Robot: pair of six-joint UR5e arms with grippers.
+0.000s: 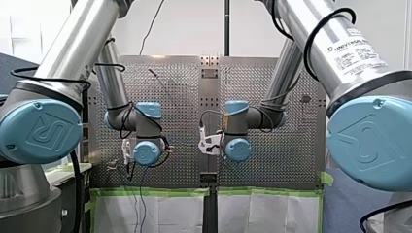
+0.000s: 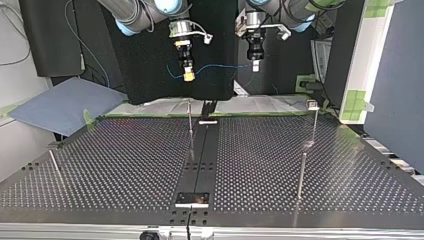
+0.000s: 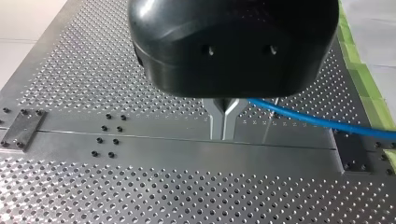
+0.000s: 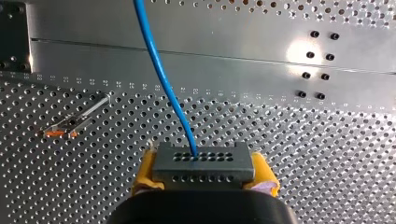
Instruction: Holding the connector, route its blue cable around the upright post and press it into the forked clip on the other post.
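Routing is not yet begun. My right pincer [image 4: 204,173] clamps the grey perforated metal connector [image 4: 204,161]. My left pincer [image 3: 224,133] looks closed on its thin blue cable [image 2: 220,66]. Both hang above the far edge of the perforated metal worktop [image 2: 125,160]. The next move calls for descending towards the slim upright post [image 2: 190,120].

Pale wall [image 1: 189,29], green tape [image 1: 155,191], black backdrop [image 2: 145,60], blue-grey sheet [image 2: 60,107].

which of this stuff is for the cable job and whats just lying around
For the job: connector, blue cable, middle post, post with clip on top.
Lying about: blue sheet, green tape, thin rod at the top view's left.
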